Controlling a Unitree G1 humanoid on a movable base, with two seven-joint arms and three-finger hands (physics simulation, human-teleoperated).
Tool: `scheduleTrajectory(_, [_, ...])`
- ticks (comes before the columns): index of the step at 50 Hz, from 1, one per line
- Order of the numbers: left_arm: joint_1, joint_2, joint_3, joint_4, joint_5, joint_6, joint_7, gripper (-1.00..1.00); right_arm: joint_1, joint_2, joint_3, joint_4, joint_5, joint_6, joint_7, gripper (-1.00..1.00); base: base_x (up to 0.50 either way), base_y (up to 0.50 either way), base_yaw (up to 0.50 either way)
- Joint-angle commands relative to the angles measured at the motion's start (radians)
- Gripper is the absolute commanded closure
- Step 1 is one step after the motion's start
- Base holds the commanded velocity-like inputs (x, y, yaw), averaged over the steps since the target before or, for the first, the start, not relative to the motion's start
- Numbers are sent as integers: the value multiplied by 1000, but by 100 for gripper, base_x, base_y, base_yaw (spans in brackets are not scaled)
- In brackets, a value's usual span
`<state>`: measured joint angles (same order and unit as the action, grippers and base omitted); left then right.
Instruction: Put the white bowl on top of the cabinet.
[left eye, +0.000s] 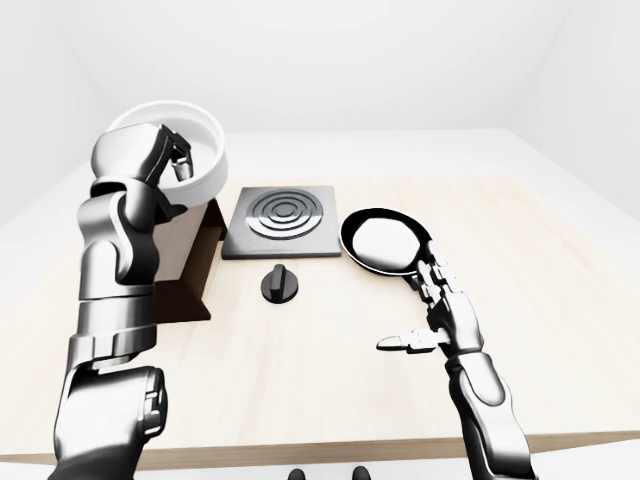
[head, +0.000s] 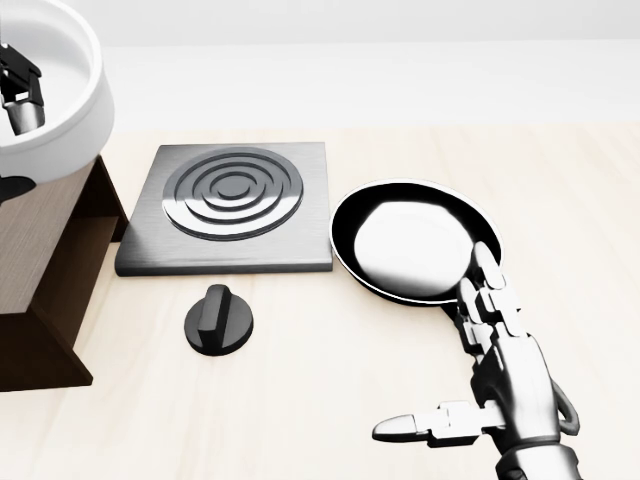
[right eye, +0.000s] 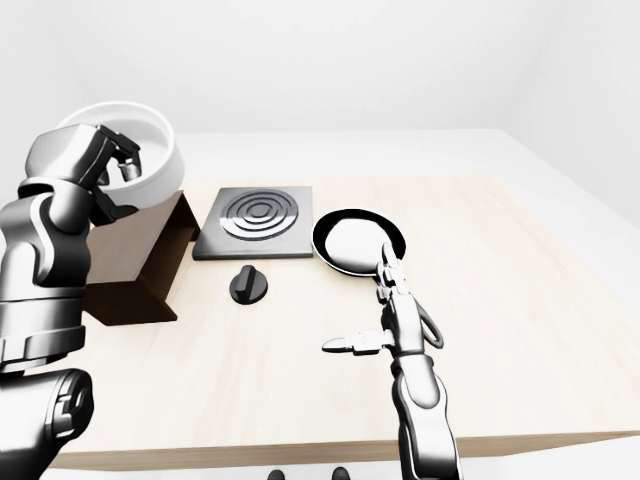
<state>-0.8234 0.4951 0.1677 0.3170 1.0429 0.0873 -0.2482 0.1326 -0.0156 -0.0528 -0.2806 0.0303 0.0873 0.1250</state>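
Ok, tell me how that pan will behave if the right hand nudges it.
The pan looks rigid, so it would likely slide across the smooth table as one piece rather than flex. Its round, low shape suggests it won't tip. The right hand hangs open at the pan's lower right, so an off-centre push would probably spin it.

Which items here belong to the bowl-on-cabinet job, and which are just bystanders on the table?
Part of the job:
- white bowl, gripped at its rim
- left hand, holding it
- cabinet, brown, beneath the bowl

Just lying about:
- hotplate
- black knob
- frying pan
- right hand, open and idle beside the pan
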Motion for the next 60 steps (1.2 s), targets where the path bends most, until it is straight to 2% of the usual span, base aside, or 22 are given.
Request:
scheduleTrajectory(1, [3, 32, 11, 48, -45, 0, 97, 100, 0, 0, 1, 0, -1, 0, -1, -100, 0, 0, 0])
scheduleTrajectory(16, [-27, 74, 16, 207, -121, 0, 200, 100, -2, 1, 8, 10, -7, -4, -3, -100, 0, 0, 0])
scheduleTrajectory(26, [-92, 102, 11, 335, -160, 0, 269, 100, 1, 1, 8, 6, -6, -4, -3, -100, 0, 0, 0])
scheduleTrajectory(33, [-116, 111, 6, 419, -208, 0, 337, 100, 5, 1, 9, 1, -6, -4, -3, -100, 0, 0, 0])
scheduleTrajectory(47, [-168, 139, -5, 553, -256, 0, 420, 100, 4, 1, 5, 0, -4, -4, -2, -100, 0, 0, 0])
scheduleTrajectory(53, [-207, 152, -12, 681, -301, 0, 486, 100, 2, 1, 5, 4, -5, -7, -2, -100, 0, 0, 0])
scheduleTrajectory(60, [-211, 157, -25, 700, -317, 0, 500, 100, 2, 1, 6, 2, -5, -5, -2, -100, 0, 0, 0])
